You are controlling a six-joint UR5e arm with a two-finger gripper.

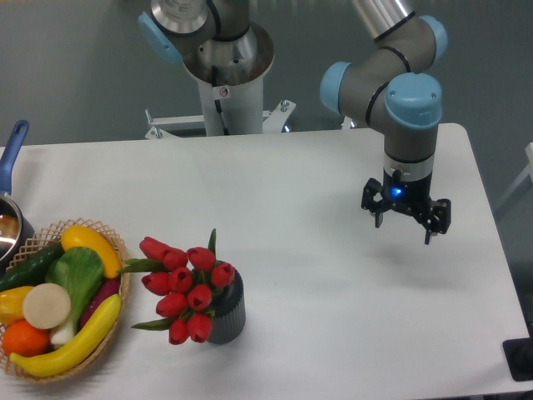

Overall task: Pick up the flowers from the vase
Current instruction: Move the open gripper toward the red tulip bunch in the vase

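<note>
Fingers (pixel 405 218) hang spread and empty, well apart from the flowers (pixel 185 286) in the vase (pixel 228 312); approach comes next, leftward then down.

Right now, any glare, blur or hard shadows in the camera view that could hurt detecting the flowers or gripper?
Fixed camera: lighting is even and soft, no glare on the white table. The flowers and vase are sharp, with only a faint shadow. The gripper is crisp, no motion blur, with a soft shadow beneath it and a blue light glowing on it.
</note>
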